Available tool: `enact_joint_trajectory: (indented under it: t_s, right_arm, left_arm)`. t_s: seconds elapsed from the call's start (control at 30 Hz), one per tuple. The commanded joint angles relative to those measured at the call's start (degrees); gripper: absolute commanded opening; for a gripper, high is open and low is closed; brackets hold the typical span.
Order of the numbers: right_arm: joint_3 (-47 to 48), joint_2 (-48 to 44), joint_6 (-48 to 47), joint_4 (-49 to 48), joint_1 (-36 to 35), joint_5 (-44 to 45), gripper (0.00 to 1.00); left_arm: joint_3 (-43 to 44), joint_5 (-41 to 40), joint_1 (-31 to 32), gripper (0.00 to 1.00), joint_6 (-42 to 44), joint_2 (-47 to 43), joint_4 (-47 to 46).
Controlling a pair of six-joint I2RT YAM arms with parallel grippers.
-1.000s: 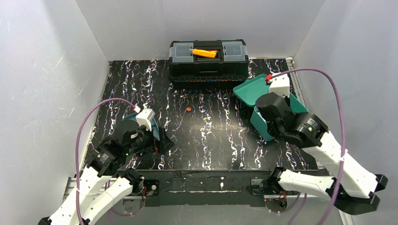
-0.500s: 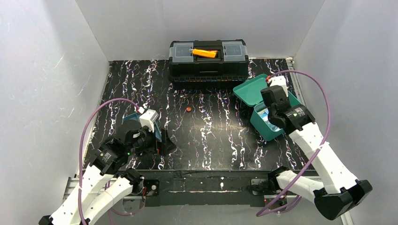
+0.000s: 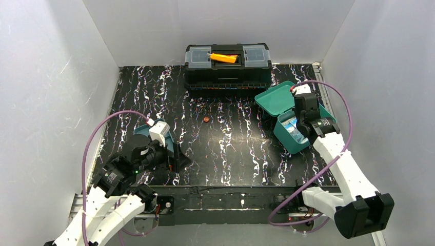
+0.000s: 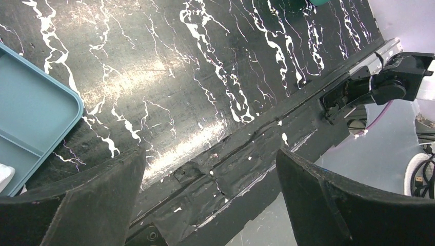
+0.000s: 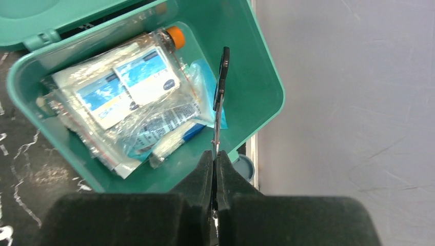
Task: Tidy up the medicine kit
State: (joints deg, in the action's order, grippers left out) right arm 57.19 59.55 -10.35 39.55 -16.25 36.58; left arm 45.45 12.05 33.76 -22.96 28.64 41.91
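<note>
The medicine kit (image 3: 289, 145) stands open at the right of the table (image 3: 231, 154), packets (image 5: 128, 97) inside, but its divided tray (image 4: 31, 118) lies out at the left, so I judge the job partly done. The right gripper (image 5: 214, 159) hangs over the box, jaws pinched on a thin dark piece (image 5: 221, 82), perhaps a tool seen edge-on. The left gripper (image 4: 209, 156) hovers high over the table's near edge beside the tray, jaws wide and empty.
</note>
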Motion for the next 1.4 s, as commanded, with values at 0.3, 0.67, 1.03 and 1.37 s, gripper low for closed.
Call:
enact_joint_trajectory:
  t_s: [0.3, 0.67, 1.03, 1.37]
  right_arm:
    - [-3.0, 8.4, -2.7, -8.7, 4.3, 3.0, 0.01]
    - [-2.6, 7.5, 6.1, -2.5, 4.3, -2.4, 0.22]
    - [5.1, -2.9, 9.9, 2.9, 4.2, -19.6, 0.50]
    - [7.5, -6.6, 20.3, -6.2, 2.3, -45.5, 0.57]
  left_arm:
    - [-0.3, 1.3, 0.3, 0.98, 1.1, -2.2, -0.8]
    - [-0.3, 1.5, 0.3, 0.98, 1.2, -3.0, -0.8]
    - [-0.3, 1.7, 0.3, 0.98, 1.3, -3.1, -1.0]
    - [-0.3, 1.4, 0.3, 0.98, 1.2, -1.8, -1.0]
